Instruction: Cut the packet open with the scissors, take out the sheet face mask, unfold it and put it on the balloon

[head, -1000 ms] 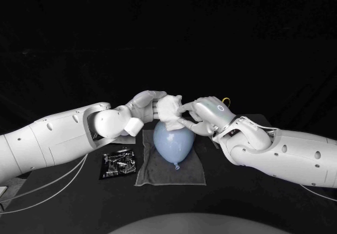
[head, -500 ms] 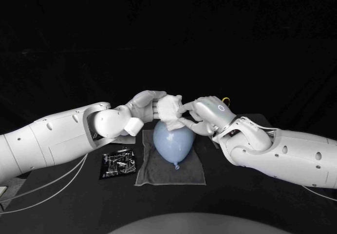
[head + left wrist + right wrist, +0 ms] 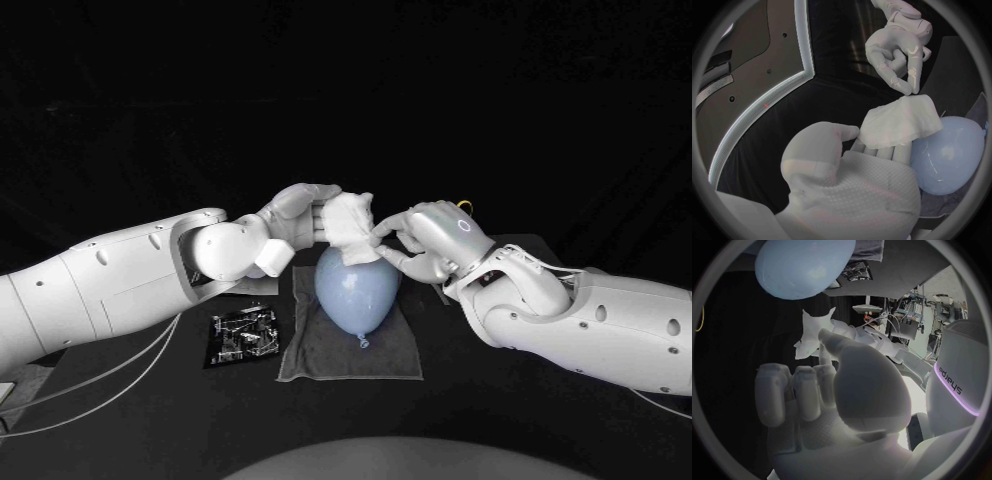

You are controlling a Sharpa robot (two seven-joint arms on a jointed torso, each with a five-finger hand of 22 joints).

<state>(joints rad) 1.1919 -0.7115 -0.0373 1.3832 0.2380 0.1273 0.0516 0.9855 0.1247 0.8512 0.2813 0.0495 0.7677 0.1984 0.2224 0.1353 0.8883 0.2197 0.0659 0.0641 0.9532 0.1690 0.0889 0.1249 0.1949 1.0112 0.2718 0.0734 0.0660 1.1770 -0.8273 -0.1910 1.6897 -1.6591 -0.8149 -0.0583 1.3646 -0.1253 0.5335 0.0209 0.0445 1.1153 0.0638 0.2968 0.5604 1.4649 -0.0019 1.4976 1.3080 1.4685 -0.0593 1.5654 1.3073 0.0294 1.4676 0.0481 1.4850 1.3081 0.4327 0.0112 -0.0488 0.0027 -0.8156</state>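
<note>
A pale blue balloon (image 3: 356, 290) (image 3: 951, 155) (image 3: 801, 265) lies on a grey cloth (image 3: 397, 355), knot toward me. Just above its far end my left hand (image 3: 299, 215) (image 3: 848, 175) pinches the folded white sheet mask (image 3: 348, 220) (image 3: 898, 122) (image 3: 811, 337). My right hand (image 3: 430, 240) (image 3: 898, 47) (image 3: 829, 390) is at the mask's edge with its thumb and index finger pinched together. One fingertip touches the mask's right edge.
The cut black packet (image 3: 241, 335) lies flat on the table left of the cloth, under my left forearm. A yellow loop (image 3: 464, 208) shows on the table behind my right hand.
My right hand has drawn back slightly to the right, still touching the mask. The left hand, mask and balloon have stayed in place.
</note>
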